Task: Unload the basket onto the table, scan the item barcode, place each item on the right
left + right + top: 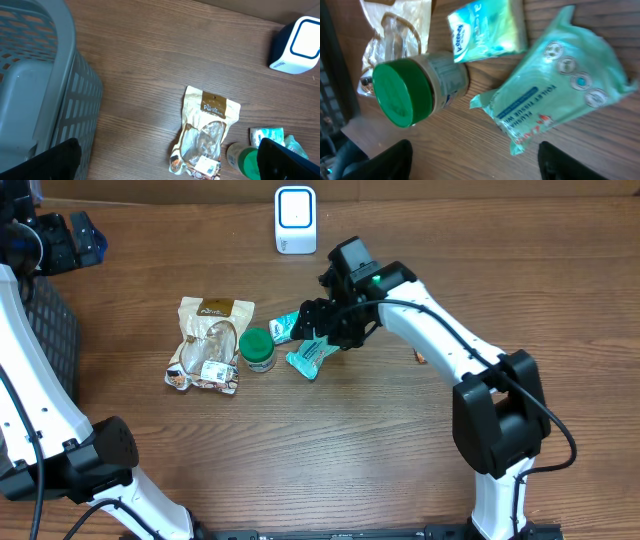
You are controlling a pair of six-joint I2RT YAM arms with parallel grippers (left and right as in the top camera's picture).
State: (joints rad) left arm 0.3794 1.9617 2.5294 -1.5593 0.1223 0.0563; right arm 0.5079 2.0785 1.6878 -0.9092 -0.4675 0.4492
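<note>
A white scanner (295, 218) with a blue face stands at the back of the table, and also shows in the left wrist view (295, 45). A teal toilet tissue pack (310, 357) (555, 100) lies flat on the wood. My right gripper (330, 335) (480, 162) hovers over it, open, with nothing between its fingers. Beside the pack are a green-lidded jar (257, 349) (415, 92) standing upright and a small wipes pack (283, 328) (487, 27). My left gripper (60, 240) (167, 162) is open and empty, high at the far left.
A clear and gold snack bag (208, 343) (205, 132) lies left of the jar. A grey slotted basket (35, 85) (50, 330) stands at the table's left edge. A small brown scrap (421, 358) lies under the right arm.
</note>
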